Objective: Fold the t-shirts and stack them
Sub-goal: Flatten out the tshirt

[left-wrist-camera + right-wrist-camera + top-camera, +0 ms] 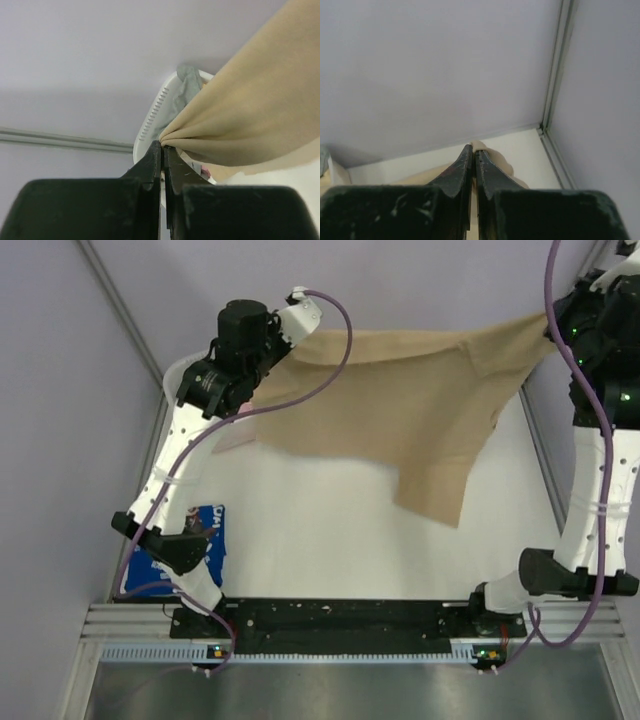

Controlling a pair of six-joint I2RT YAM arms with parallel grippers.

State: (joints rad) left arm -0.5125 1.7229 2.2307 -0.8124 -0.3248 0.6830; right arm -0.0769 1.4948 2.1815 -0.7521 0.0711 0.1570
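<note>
The tan t-shirt (pixel 400 405) hangs stretched in the air between both grippers across the far part of the table, one part drooping down toward the middle. My left gripper (pixel 290 332) is shut on its left end; the left wrist view shows the jaws (pixel 162 145) pinched on bunched tan cloth (pixel 250 115). My right gripper (pixel 553 332) is shut on the right end; the right wrist view shows the jaws (pixel 472 149) closed on a small fold of tan cloth (pixel 490 152). The blue t-shirt (pixel 205 540) with white lettering lies at the near left, partly under the left arm.
A white slotted basket (pixel 155 112) holding greyish cloth stands at the far left, behind the left gripper; its rim shows in the top view (pixel 178 370). Purple walls close the back and sides. A metal rail (pixel 535 455) runs along the table's right edge.
</note>
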